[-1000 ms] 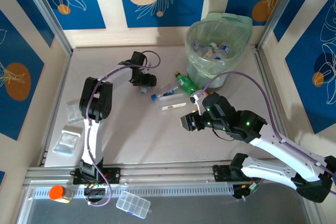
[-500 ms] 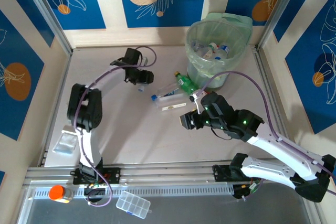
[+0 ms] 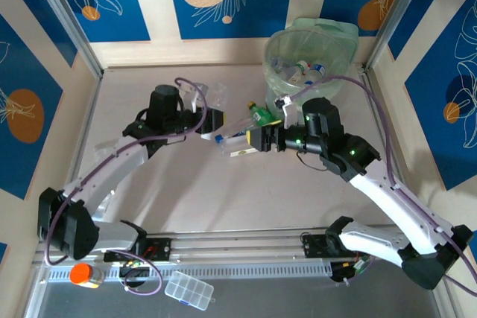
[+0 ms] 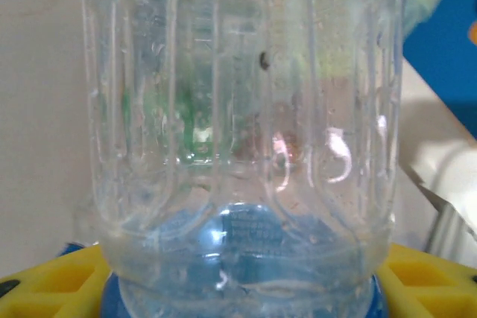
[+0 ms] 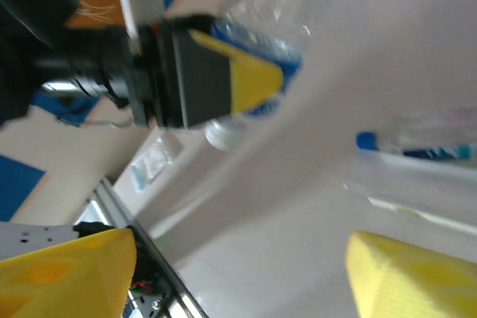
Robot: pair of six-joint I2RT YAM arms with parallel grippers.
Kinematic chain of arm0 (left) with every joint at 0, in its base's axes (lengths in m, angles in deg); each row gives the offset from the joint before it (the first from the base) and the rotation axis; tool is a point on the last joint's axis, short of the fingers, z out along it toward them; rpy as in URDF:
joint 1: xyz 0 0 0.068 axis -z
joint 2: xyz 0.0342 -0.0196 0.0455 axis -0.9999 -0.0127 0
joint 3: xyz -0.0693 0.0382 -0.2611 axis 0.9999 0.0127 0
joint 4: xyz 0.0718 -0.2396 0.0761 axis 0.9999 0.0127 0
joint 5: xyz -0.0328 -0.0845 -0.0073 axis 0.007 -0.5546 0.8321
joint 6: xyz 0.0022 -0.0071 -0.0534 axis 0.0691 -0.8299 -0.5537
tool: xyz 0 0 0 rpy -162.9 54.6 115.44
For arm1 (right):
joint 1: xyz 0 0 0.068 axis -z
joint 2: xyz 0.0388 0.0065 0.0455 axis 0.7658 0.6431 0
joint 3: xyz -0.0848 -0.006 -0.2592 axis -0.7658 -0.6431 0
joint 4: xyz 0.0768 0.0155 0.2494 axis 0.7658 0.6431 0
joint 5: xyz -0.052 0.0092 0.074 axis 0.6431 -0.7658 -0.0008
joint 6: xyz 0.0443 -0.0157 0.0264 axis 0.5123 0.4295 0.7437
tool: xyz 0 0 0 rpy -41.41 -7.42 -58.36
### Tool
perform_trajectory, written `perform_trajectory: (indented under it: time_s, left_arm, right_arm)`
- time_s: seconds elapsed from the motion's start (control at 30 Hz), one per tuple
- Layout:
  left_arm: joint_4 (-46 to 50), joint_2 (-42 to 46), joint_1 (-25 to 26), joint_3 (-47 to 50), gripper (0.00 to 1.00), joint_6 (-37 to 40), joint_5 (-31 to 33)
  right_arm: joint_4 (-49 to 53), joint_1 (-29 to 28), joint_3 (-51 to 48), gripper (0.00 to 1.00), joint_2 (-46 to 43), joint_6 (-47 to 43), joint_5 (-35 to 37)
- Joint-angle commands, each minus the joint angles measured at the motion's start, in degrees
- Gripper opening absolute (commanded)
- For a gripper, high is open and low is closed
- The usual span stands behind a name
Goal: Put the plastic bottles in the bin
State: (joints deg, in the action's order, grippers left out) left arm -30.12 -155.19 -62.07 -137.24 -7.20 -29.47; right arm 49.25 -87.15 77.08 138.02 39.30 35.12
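Observation:
My left gripper (image 3: 211,119) is shut on a clear ribbed plastic bottle (image 4: 242,109), held above the table left of centre; its white cap (image 5: 223,132) hangs below the yellow fingers. A clear bottle with a blue cap (image 3: 237,143) and white label lies on the table, with a green bottle (image 3: 262,117) just behind it. My right gripper (image 3: 257,139) hovers at the right end of the lying clear bottle (image 5: 417,154), open with nothing between its fingers (image 5: 67,273). The pale-green bin (image 3: 298,91) stands at the back right and holds several bottles (image 3: 302,71).
An orange-capped jar (image 3: 83,274) and a clear compartment box (image 3: 188,289) sit below the near rail. A flat plastic packet (image 5: 153,161) lies at the table's left side. Blue-patterned walls close in the table on three sides.
The left arm swung its elbow out to the left, lifting the clear bottle. The right gripper moved up and back to the lying bottles and opened wider.

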Motion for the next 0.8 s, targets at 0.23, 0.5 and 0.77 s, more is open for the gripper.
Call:
perform_trajectory:
  time_s: [0.23, 0.5, 0.77]
  left_arm:
    - [-17.83, 13.25, 2.41, 11.44, 0.45, -11.07, -9.69]
    - [-21.96, 16.03, 4.00, 12.88, 0.46, -13.54, -10.82]
    - [-21.35, 15.62, 5.36, 12.67, 0.45, -13.62, -10.67]
  right_arm:
    - [-12.63, 2.37, 7.77, 0.99, 9.11, 5.49, -14.61]
    - [-19.29, 1.51, 11.92, 0.98, 18.22, 11.65, -21.70]
    - [-21.47, -1.10, 12.92, 0.85, 22.23, 12.84, -22.98]
